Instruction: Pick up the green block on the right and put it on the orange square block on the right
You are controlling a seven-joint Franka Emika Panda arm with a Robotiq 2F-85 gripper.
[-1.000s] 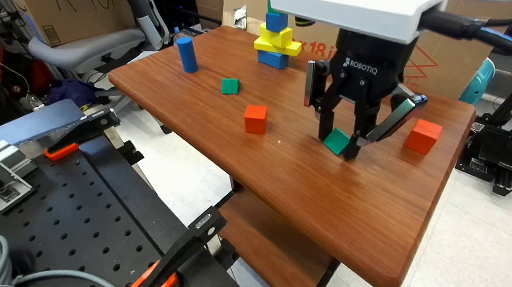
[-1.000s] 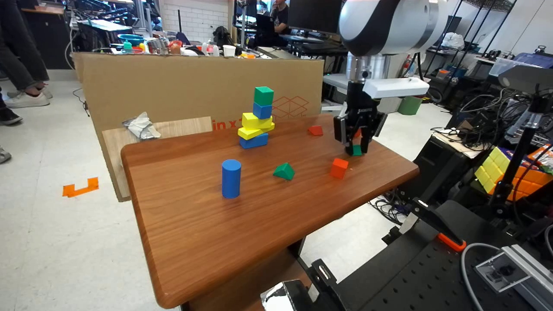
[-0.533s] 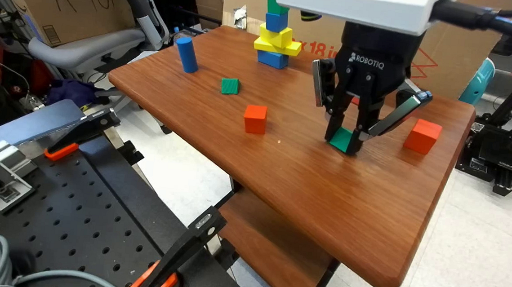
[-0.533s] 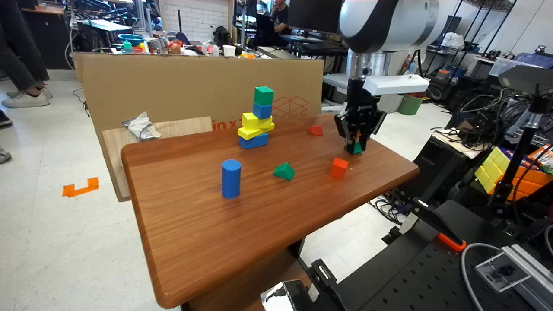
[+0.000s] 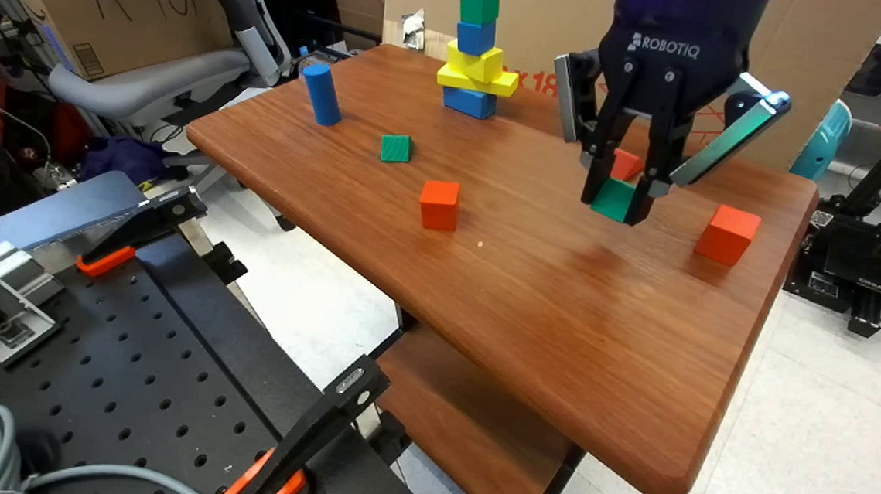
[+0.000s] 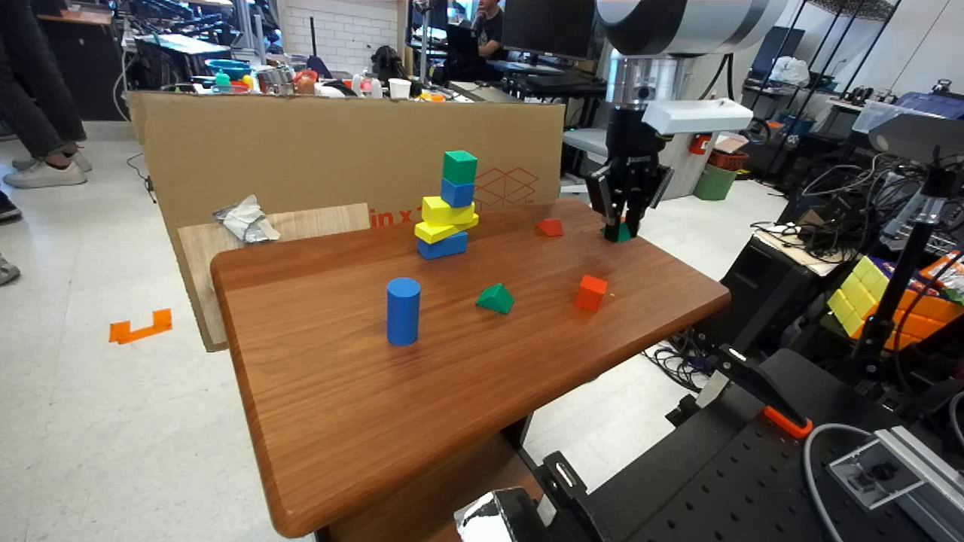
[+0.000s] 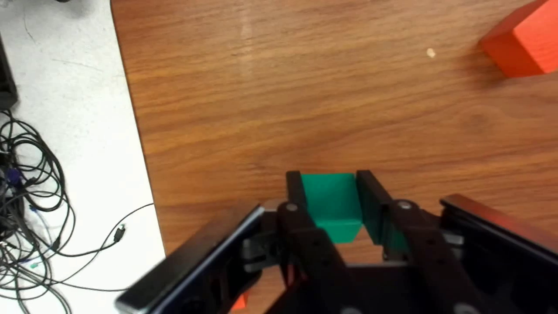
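The green block (image 5: 612, 200) is held between my fingertips, above the table. It also shows in the wrist view (image 7: 332, 198), and partly in an exterior view (image 6: 624, 232). My gripper (image 5: 616, 208) is shut on it, with a finger on each side. The orange square block (image 5: 728, 234) stands on the table near its edge, beside my gripper and lower, apart from it. In an exterior view only a bit of orange shows between my fingers. An orange sliver (image 7: 239, 302) at the bottom of the wrist view may be this cube.
Another orange cube (image 5: 439, 205), a small green wedge (image 6: 495, 299), a blue cylinder (image 6: 403, 312) and a flat red block (image 6: 550, 227) lie on the table (image 5: 542, 339). A tower of coloured blocks (image 5: 475, 62) stands at the back, by a cardboard sheet (image 6: 301, 150).
One second ago my fingers were around the green block on the table. They have shut on it, and the gripper has risen with it, baring the table below.
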